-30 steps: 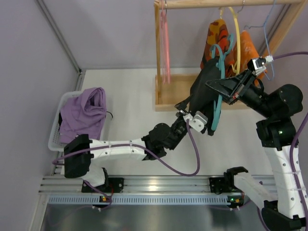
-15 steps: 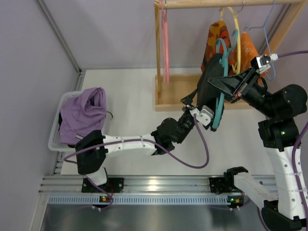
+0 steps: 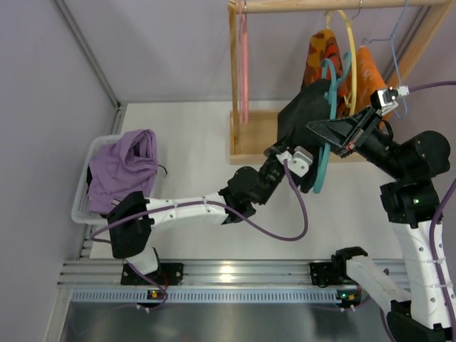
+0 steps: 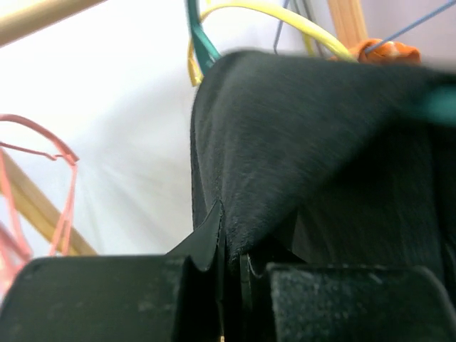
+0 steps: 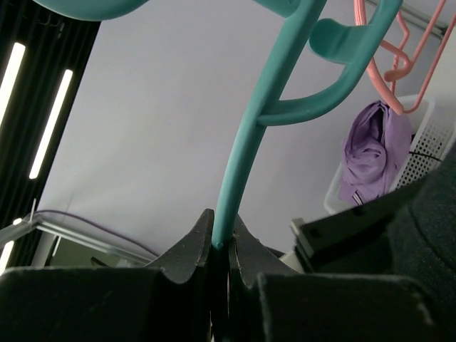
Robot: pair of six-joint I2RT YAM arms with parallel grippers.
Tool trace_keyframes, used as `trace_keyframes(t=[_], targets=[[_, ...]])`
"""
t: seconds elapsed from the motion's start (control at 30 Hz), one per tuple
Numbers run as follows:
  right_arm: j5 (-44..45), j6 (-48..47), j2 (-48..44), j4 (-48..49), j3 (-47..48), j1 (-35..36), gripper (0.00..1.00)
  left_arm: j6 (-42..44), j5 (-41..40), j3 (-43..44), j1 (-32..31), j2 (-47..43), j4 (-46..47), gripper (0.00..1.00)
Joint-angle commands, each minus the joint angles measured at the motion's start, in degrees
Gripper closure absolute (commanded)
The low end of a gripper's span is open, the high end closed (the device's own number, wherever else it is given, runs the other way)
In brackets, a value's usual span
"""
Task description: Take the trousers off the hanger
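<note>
While left end effector (image 4: 231,253) pinches trousers (image 4: 306,135), right end effector (image 5: 221,246) clamps hanger (image 5: 251,142).

Closed: left end effector (image 4: 229,251), right end effector (image 5: 219,249).

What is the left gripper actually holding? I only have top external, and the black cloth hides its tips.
Observer: In the left wrist view the left gripper is shut on a fold of the black trousers, and the cloth rises from the pinch in a ridge.
Operator: And the right one, hanger or cloth?
Observer: The right wrist view shows the right gripper shut on a straight bar of the teal hanger, with no cloth in the grip.
Operator: Is any hanger caught in the left pinch?
Observer: No. In the left wrist view teal shows only above the trousers' top edge and as a blur at the right, well away from the pinch.
</note>
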Motion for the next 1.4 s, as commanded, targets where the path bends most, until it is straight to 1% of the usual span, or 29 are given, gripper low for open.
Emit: trace_keyframes(t=[0.0,0.07,0.13,0.3,0.33,0.43,0.47,0.5,0.57,0.7,0.73,0.83,0.87,0.93,0.97,1.1,1.37], targets=[[-1.48,-3.08,-1.82,7.39,-2.92,-0.90,1.00,1.10,-0.34,1.06,0.74,-8.36,1.66,1.00],[-2.01,-4.31,-2.26,7.40,-5.48,-1.60,1.00,1.01,0.18,1.94,0.74,-10.22,-1.40,1.00],[-2.80,-4.92,-2.79,10.37,-10.13,-2.92,1.00,0.92,0.36,3.78,0.74,-12.42,-4.13,1.00],[-6.13,-2.82,-2.62,14.51,-18.83,-6.79,1.00,2.59,-0.78,7.21,0.74,-16.19,-8.62,1.00],[-6.84,-2.03,-2.44,16.60,-19.63,-8.19,1.00,2.59,-1.04,7.65,0.74,-16.64,-9.33,1.00],[-8.86,-1.85,-2.18,18.11,-22.27,-9.17,1.00,2.33,-2.18,11.51,0.74,-17.70,-12.67,1.00],[-9.39,-2.11,-2.09,17.94,-23.06,-11.86,1.00,2.15,-3.23,12.74,0.74,-17.52,-13.37,1.00],[-9.31,-2.46,-2.18,17.25,-24.37,-12.33,1.00,1.80,-3.50,15.62,0.74,-17.35,-14.68,1.00],[-9.04,-5.18,-2.00,14.53,-25.18,-13.03,1.00,1.63,-3.59,18.01,0.74,-16.91,-14.96,1.00],[-6.85,-11.95,-1.91,5.13,-26.67,-13.12,1.00,1.63,-2.63,24.95,0.65,-14.19,-16.27,1.00],[-6.50,-13.18,-2.09,2.94,-27.20,-13.12,1.00,1.63,-2.36,28.97,0.65,-13.49,-17.23,1.00],[-6.14,-14.76,-2.70,1.34,-30.09,-13.12,1.00,2.15,-0.96,34.79,0.65,-10.50,-18.21,1.00],[-5.79,-15.55,-2.97,0.90,-30.71,-13.12,1.00,2.41,-0.69,38.73,0.65,-9.01,-18.56,1.00],[-4.83,-17.22,-3.23,-0.33,-32.38,-13.12,1.00,3.12,0.19,42.27,0.65,-7.68,-19.00,1.00],[-4.82,-17.41,-3.23,-0.43,-33.00,-13.12,1.00,3.38,0.27,45.68,0.57,-6.46,-19.52,1.00],[-4.65,-18.55,-3.58,-1.04,-34.49,-13.12,1.00,4.26,0.71,49.92,0.04,-5.13,-20.14,1.00],[-4.56,-23.38,-4.90,-3.94,-33.09,-13.12,1.00,5.58,-1.56,50.28,-1.02,-8.37,-20.06,1.00]])
